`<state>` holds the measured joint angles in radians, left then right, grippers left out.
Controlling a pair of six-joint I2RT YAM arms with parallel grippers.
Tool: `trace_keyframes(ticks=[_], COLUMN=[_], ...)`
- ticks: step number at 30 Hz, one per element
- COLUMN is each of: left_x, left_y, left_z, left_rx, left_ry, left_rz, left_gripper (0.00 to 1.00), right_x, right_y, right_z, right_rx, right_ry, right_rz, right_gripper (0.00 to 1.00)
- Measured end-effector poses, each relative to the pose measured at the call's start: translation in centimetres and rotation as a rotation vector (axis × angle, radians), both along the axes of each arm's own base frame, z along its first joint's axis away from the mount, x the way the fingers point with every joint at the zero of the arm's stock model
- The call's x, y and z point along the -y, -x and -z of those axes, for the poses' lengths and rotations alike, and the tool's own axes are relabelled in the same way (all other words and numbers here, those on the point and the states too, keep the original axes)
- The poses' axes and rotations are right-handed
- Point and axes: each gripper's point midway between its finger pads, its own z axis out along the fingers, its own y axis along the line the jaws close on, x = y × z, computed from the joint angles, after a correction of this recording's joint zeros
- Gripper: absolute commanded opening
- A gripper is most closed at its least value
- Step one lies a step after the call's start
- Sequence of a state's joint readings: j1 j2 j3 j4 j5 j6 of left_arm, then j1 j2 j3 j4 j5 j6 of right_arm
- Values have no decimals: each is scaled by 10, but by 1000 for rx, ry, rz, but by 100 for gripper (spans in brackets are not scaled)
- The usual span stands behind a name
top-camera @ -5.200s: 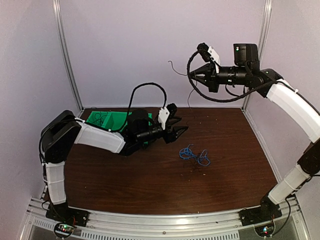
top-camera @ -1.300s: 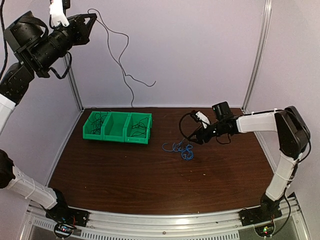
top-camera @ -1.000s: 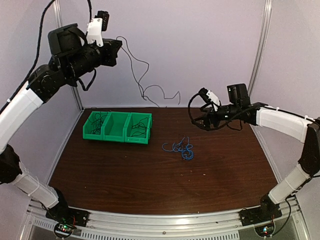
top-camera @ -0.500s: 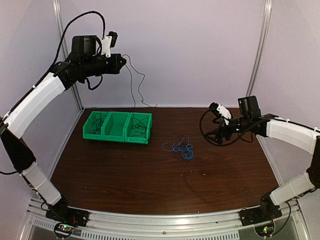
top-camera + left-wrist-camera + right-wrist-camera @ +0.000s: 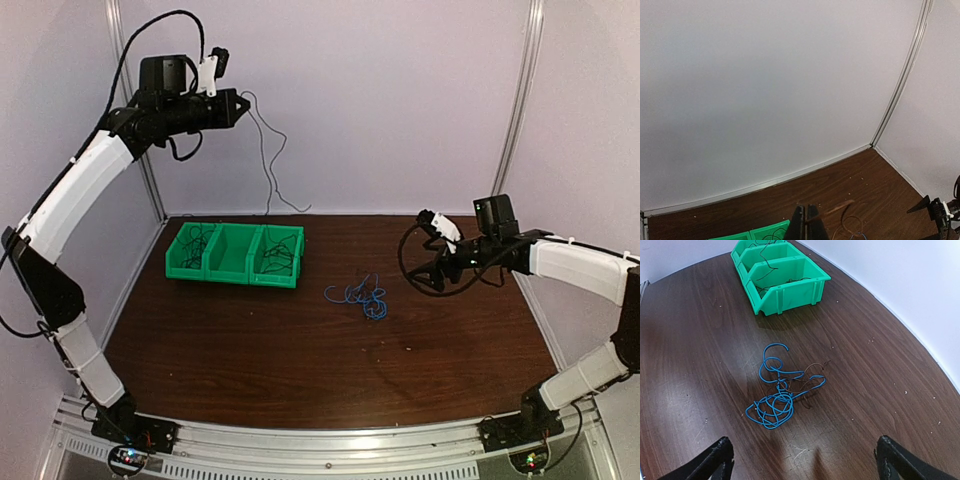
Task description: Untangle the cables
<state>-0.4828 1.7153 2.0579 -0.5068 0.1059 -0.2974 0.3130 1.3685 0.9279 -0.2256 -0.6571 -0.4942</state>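
Tangle of blue and dark wires, only one and too knotted to count its strands, lies in the middle of the table, stretched left to right in the top view. One more thin dark wire hangs in two strands from the left gripper, which is closed partway along it high up, and its two ends come near the table's back edge behind the one green bin with three compartments. Right gripper hovers low beside the tangle, its two fingers spread wide and holding nothing.

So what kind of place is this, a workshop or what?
Probably a robotics lab test cell: plain walls framed by aluminium posts enclose a dark wooden table, two robot arms are bolted to a rail at its near edge, and green bins sit at the back.
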Motion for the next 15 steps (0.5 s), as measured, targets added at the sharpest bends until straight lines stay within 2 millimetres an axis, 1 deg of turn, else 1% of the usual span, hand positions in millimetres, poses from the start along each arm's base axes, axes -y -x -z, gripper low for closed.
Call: trace_keyframes(ticks=[4, 8, 10, 15], left_x=[-6, -12, -13, -18], left_y=[-7, -15, -18, -31], left_z=[-9, -4, 4, 46], left_rx=[19, 16, 2, -70], left_ry=[11, 2, -8, -52], left_rz=[-11, -30, -36, -56], left_gripper=[0, 0, 0, 0], right_x=[1, 3, 4, 6], right_y=[-1, -1, -2, -3], right_z=[1, 1, 1, 3], right_rx=[3, 3, 3, 2], right_ry=[0, 2, 2, 4], right_rz=[2, 6, 7, 13], right_gripper=[100, 100, 100, 100])
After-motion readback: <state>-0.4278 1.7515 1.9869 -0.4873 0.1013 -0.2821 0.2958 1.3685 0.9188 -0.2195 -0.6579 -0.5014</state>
